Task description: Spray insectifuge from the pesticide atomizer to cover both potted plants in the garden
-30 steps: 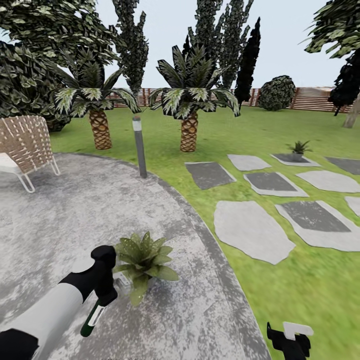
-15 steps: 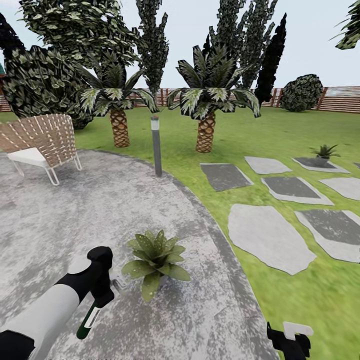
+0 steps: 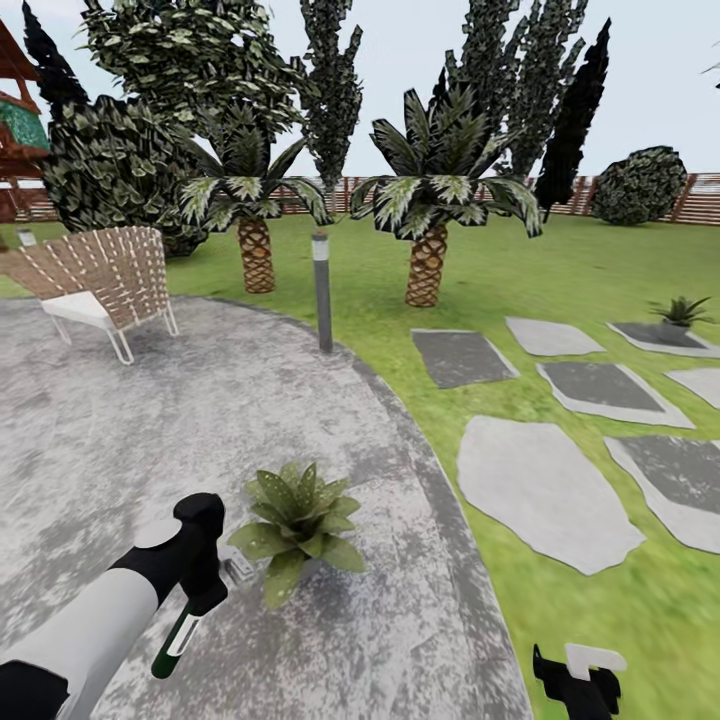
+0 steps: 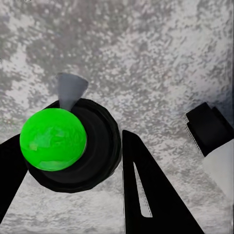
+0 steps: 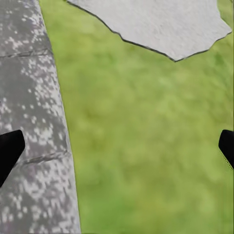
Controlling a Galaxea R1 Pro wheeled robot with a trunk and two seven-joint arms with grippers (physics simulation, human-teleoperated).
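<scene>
Head view. Potted plant (image 3: 297,522) on the round paved patio (image 3: 150,420). Left gripper (image 3: 205,590) sits just beside the plant, on its chair-ward side, clamped on the sprayer (image 3: 178,637), which hangs down and away from the plant. The whole picture has slid over the last second: the wicker chair (image 3: 105,277), the lamp post (image 3: 322,292) and the two palms now lie further toward the stepping stones (image 3: 545,490), and a red-roofed structure (image 3: 18,125) has come into the far corner behind the chair. That is the camera turning, not the things moving. The plant and left arm hold nearly the same place in frame. Judgement: the robot is squaring up on this plant; spraying looks already under way. A spiky clump (image 3: 683,310) stands far across the stones from the plant; the second potted plant I cannot place.

Left wrist view. Adds the grip itself: fingers (image 4: 146,190) closed around the sprayer's dark round body (image 4: 80,146), a bright green ball (image 4: 52,139) on its end, bare paving beneath.

Right wrist view. Adds the right gripper's (image 5: 117,148) state: fingertips (image 5: 9,148) set wide apart, holding nothing, above the patio edge and lawn (image 5: 146,126), well away from the plant.
</scene>
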